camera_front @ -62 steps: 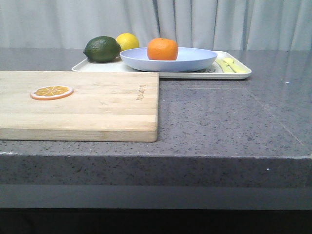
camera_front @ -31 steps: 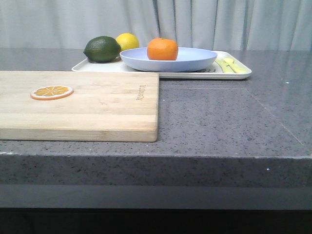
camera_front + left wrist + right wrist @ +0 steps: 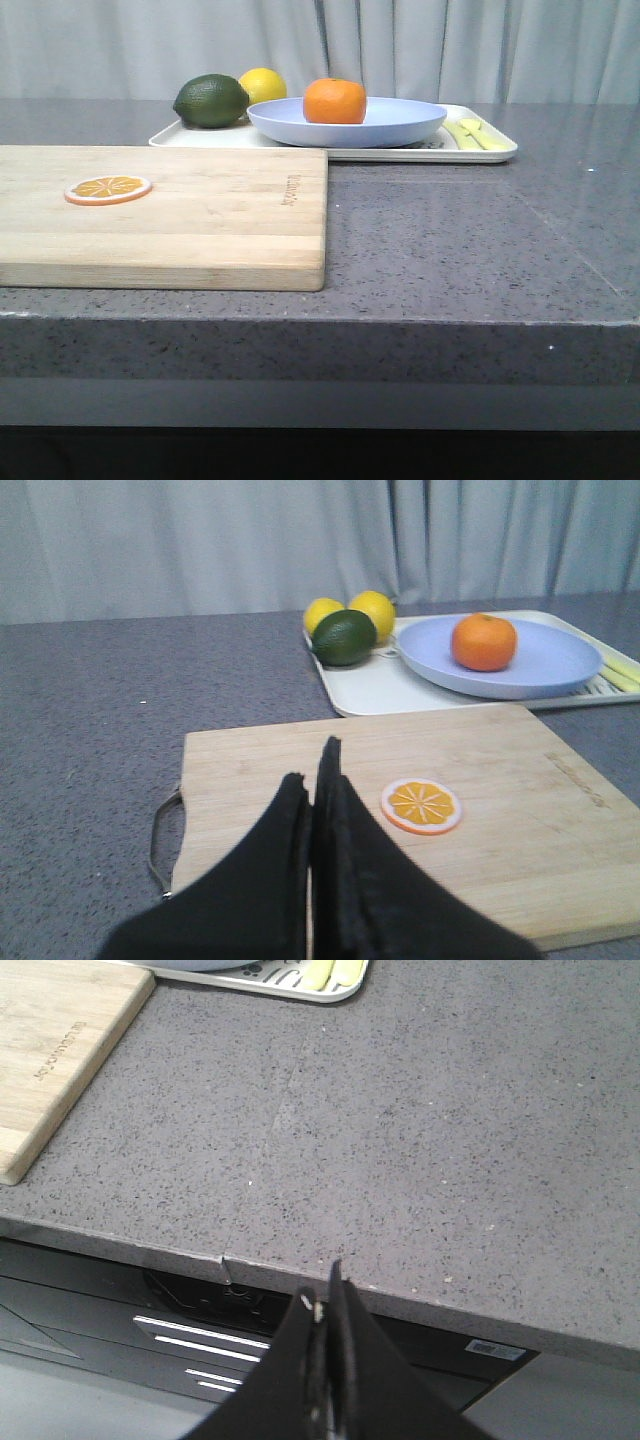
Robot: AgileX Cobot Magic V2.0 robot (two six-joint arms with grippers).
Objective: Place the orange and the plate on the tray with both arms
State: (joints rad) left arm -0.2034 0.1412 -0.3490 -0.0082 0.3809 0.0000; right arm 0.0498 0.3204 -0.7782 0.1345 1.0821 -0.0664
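Note:
The orange (image 3: 334, 101) sits in the lavender-blue plate (image 3: 400, 125), and the plate rests on the white tray (image 3: 490, 152) at the back of the counter. The left wrist view shows the same: orange (image 3: 483, 641), plate (image 3: 560, 660), tray (image 3: 370, 685). My left gripper (image 3: 314, 765) is shut and empty over the near end of the wooden cutting board (image 3: 500, 780). My right gripper (image 3: 325, 1295) is shut and empty, held at the counter's front edge. Neither gripper shows in the front view.
A dark green avocado (image 3: 211, 100) and a yellow lemon (image 3: 262, 85) lie on the tray's left end; a second lemon (image 3: 322, 614) shows in the left wrist view. A flat orange slice (image 3: 108, 189) lies on the cutting board (image 3: 200, 215). Grey curtains hang behind.

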